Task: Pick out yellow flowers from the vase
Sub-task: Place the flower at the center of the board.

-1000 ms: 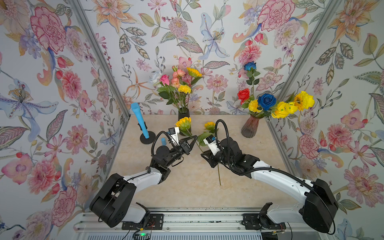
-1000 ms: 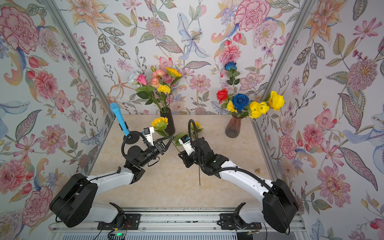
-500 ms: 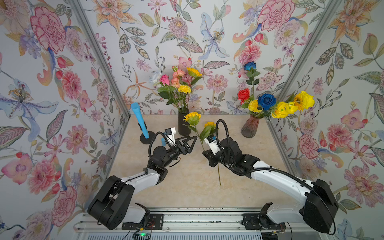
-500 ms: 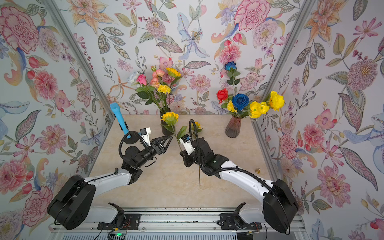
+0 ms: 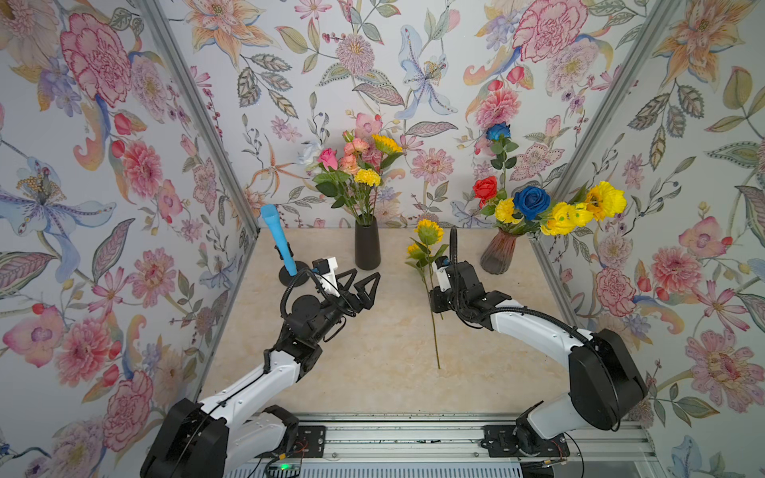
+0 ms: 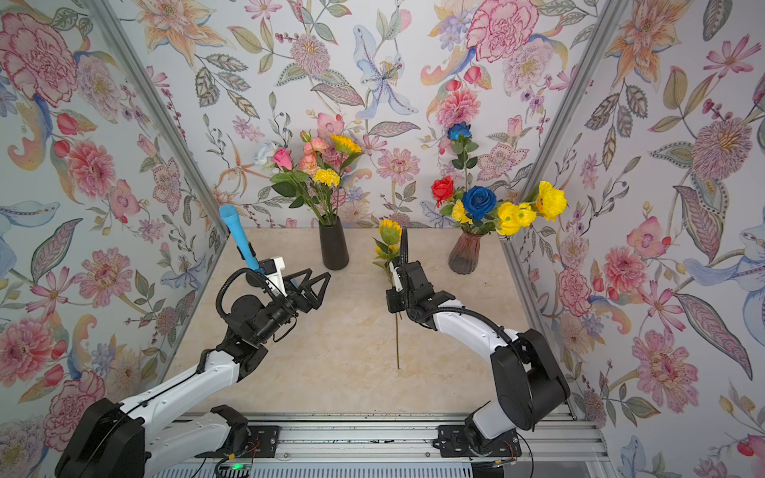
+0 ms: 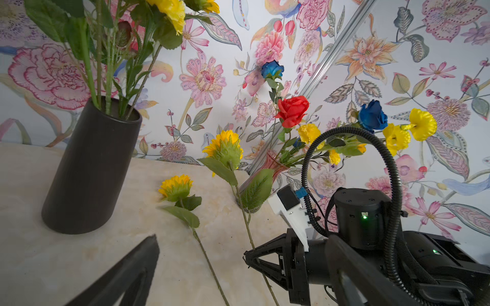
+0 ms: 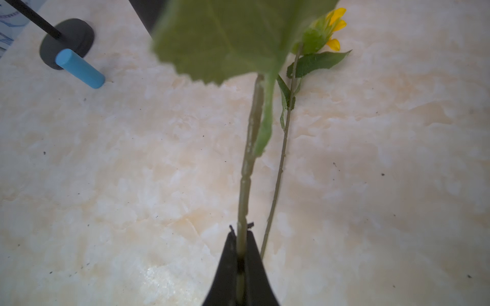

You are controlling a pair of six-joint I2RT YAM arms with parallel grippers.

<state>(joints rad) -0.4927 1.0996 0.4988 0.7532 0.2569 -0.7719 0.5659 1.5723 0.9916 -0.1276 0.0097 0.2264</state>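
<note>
While right gripper's [image 8: 240, 233] clamping green-stemmed yellow sunflower [image 5: 430, 231] | left gripper's [image 5: 366, 274] gaping empty | another sunflower's [image 5: 414, 249] lying out, yellows [image 5: 563, 217] waiting in vases [image 5: 367, 248]

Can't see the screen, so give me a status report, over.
Left gripper open, empty. Right gripper shut on sunflower stem, bloom raised. Second sunflower lying on table beside it; more yellow blooms in black vase, glass vase.

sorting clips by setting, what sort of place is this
Likely a staged robot test booth, not a real room: floral wallpaper panels meeting at a metal corner post, an aluminium mounting rail along the front, a marble-look tabletop.
</note>
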